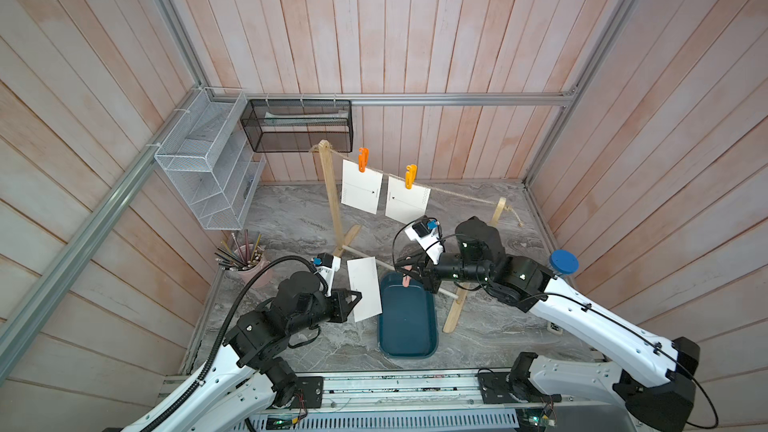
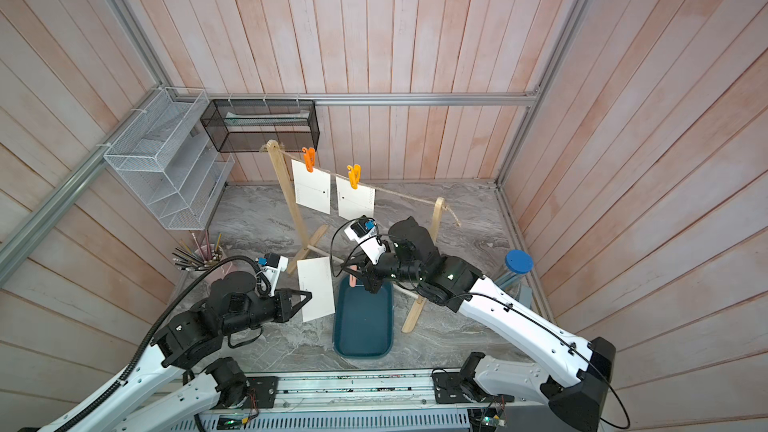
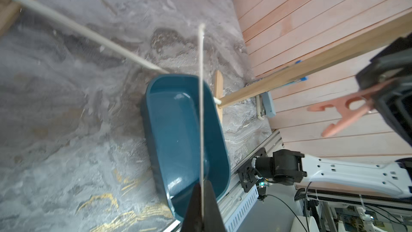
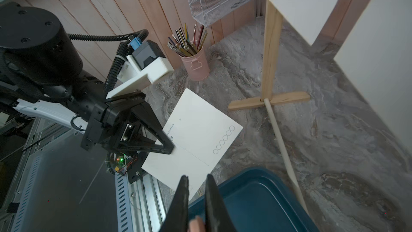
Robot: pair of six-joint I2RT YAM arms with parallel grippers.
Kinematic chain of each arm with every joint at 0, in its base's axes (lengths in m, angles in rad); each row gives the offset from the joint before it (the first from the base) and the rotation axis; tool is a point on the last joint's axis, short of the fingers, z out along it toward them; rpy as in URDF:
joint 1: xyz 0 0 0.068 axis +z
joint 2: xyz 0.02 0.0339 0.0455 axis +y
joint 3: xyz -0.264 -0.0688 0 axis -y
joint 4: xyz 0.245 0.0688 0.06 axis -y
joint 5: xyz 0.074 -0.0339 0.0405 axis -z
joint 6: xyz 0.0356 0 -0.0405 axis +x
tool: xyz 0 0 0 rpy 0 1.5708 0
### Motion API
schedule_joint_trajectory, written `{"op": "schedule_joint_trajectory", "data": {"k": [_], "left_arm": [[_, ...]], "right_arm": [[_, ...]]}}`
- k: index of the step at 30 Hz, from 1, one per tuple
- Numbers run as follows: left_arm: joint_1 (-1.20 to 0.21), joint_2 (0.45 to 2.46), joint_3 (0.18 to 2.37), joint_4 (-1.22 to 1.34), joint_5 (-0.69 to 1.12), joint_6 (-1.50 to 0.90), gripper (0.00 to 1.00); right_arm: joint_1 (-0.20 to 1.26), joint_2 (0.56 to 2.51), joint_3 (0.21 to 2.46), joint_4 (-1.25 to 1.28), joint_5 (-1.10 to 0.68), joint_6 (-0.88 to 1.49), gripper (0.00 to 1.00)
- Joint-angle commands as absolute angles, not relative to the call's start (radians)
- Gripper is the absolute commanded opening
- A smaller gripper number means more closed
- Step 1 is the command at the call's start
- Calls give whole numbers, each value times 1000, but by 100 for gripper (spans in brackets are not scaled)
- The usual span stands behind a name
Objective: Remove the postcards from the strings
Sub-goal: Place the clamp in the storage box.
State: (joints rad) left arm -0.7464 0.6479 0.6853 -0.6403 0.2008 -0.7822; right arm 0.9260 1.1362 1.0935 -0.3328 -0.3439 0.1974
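The left gripper (image 1: 358,296) is clamped on the middle of one long edge of a card (image 1: 366,284). This card is off the string (image 1: 457,194) and held out just beside the tray (image 1: 434,328), which lies near the middle of the tabletop's (image 1: 291,218) front edge. The left wrist view shows the card edge-on, a thin white line rising from between the closed fingers. The right gripper (image 1: 409,267) is pinched on a pink pin (image 1: 406,280) above the back end of the tray, and the pin's forked end sticks out past the fingertips. Two more cards (image 1: 361,187) hang side by side on the string, toward the post nearer the back edge. One hangs under an orange pin (image 1: 363,159) and the other under a yellow pin (image 1: 410,175), and the stretch of string running to the other post is bare. These cards look light, thin and smooth, stiff enough to stand out from a single pinch but easy to crease or let slip. A flat grip well in from a corner, on a side or bottom edge away from the pin, should suit them best. Only a pin holds each one, so the pin's legs likely need squeezing open first. A bare tug could tear the paper or drag the slack string and its light posts over.
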Motion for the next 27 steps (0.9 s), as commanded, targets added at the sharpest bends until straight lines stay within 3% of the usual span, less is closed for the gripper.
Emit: {"op": "schedule_joint_trajectory", "data": {"k": [1,14,24,27], "left_arm": [[-746,653,663,-736,189,-833,0],[-746,780,553,-672,221,-786,0],[-744,860,496,-570,213,-755,0],[-744,877,499,-558,182,-744,0]], "right_arm": [[962,1133,1034,-211,-282,286,0],[980,1239,716,60,-170,504,0],[980,1342,658,105,-128,554,0],[980,1349,642,105,-96,569,5]]}}
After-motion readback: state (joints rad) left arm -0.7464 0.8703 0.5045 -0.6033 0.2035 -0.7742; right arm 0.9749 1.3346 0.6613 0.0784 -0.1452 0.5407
